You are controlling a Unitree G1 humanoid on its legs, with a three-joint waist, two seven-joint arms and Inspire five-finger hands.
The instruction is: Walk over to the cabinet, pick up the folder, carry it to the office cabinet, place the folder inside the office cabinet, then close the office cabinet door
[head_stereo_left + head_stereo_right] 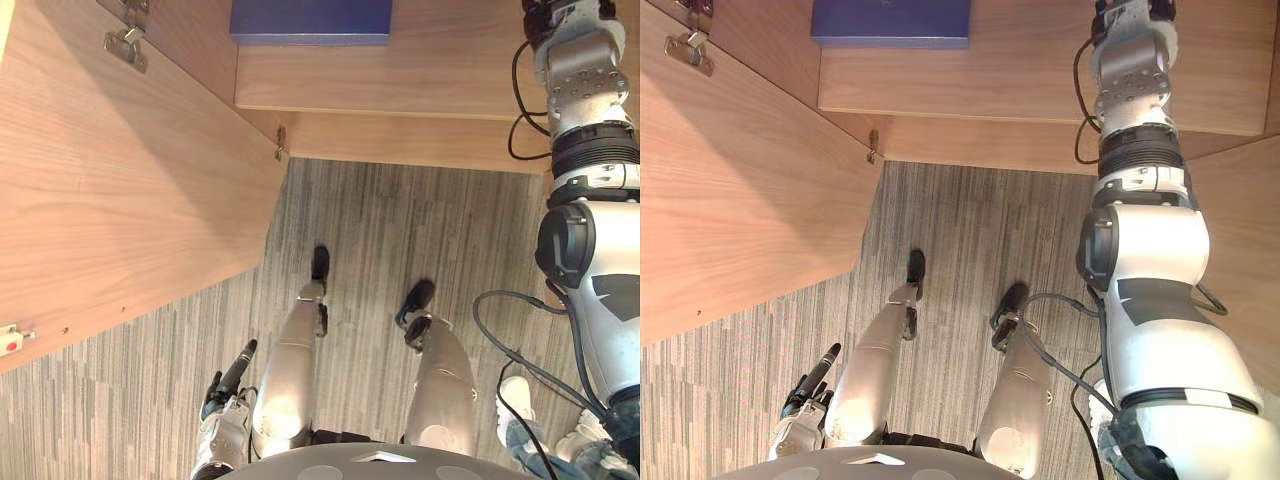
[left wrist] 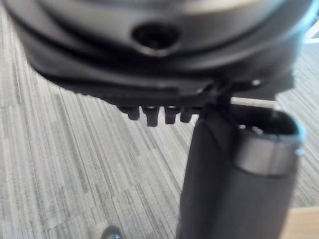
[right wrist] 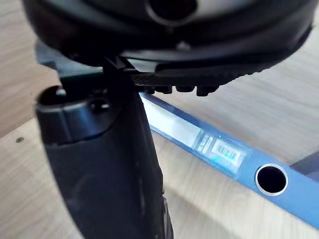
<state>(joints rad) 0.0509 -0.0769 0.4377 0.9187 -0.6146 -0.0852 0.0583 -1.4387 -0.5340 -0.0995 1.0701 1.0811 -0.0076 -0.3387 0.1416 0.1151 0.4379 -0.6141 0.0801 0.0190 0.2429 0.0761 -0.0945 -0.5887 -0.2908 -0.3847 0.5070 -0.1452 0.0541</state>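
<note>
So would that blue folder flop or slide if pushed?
Probably stiff: the blue folder shows a thick, straight spine with a ring hole. Lying flat on the wooden shelf, it would likely slide, not tip.

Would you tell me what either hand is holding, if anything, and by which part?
Nothing: left hand and right hand are open; the folder lies on the shelf.

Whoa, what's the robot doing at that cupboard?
The robot stands in front of a wooden cabinet whose door is swung open on its left. A blue folder lies flat on the shelf. The right hand is up at the shelf close to the folder, not gripping it. The left hand hangs low, holding nothing.
</note>
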